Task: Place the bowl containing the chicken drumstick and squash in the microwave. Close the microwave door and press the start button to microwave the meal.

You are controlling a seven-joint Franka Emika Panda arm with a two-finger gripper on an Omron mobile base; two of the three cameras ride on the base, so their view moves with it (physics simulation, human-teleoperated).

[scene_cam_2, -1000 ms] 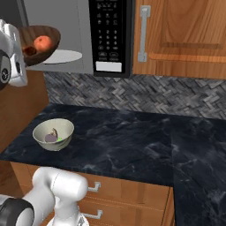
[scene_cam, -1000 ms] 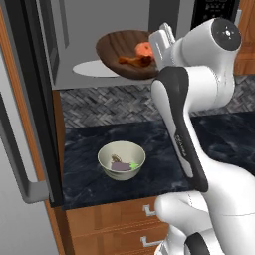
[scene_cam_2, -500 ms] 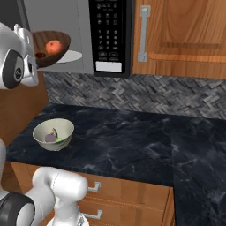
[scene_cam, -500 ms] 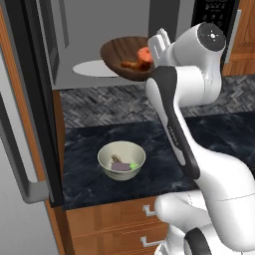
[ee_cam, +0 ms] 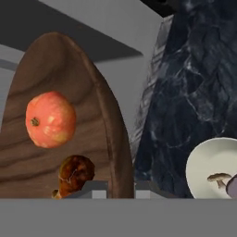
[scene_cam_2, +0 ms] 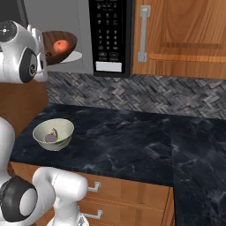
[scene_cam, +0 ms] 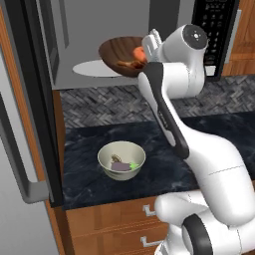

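Observation:
My gripper [ee_cam: 121, 189] is shut on the near rim of the dark wooden bowl [ee_cam: 55, 65]. In the bowl lie the round orange-red squash [ee_cam: 50, 119] and the brown chicken drumstick [ee_cam: 74, 173]. From the left base view, the bowl [scene_cam: 117, 55] hangs inside the open microwave [scene_cam: 99, 20], over the right part of the white turntable plate [scene_cam: 89, 69]. Squash [scene_cam: 140, 52] and drumstick [scene_cam: 128, 63] sit by my hand [scene_cam: 151, 46]. The microwave door [scene_cam: 30, 99] stands swung open at the left. In the right base view, the bowl [scene_cam_2: 66, 37] and squash [scene_cam_2: 61, 45] are just left of the keypad [scene_cam_2: 110, 31].
A cream bowl [scene_cam: 121, 159] with purple and green food stands on the black counter [scene_cam: 84, 179] under the microwave. The door's grey bar handle [scene_cam: 20, 164] juts out at the lower left. Wooden cabinets with a metal handle [scene_cam_2: 142, 33] are right of the microwave.
The arm has carried the wooden bowl further into the microwave cavity, over the turntable plate. The cream bowl has not moved.

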